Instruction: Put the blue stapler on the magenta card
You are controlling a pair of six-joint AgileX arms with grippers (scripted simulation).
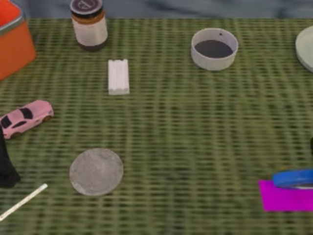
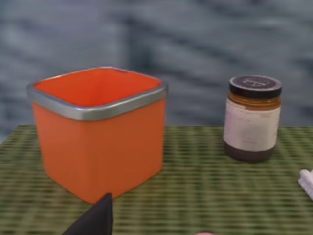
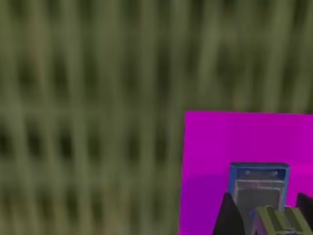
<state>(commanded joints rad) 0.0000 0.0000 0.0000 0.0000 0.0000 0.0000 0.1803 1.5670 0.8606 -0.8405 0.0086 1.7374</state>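
Blue stapler (image 1: 293, 178) sits at the top view's right edge, over the upper edge of the magenta card (image 1: 286, 196), low on that side of the table (image 1: 195, 137). From above I can't see my right gripper at all, only a dark sliver at the frame's edge. The right wrist view fills that in: my right gripper (image 3: 266, 215) has its dark fingers (image 3: 227, 218) on either side of the stapler (image 3: 259, 183), pinching it, with the card (image 3: 234, 142) directly beneath; whether the stapler touches the card I can't tell. My left arm is parked at the left edge, near the pink toy car (image 1: 25, 118). Its wrist view shows only one dark fingertip (image 2: 95, 218), so I can't tell how that gripper stands; beyond it are the orange bin (image 2: 100, 132) and the jar (image 2: 253, 117).
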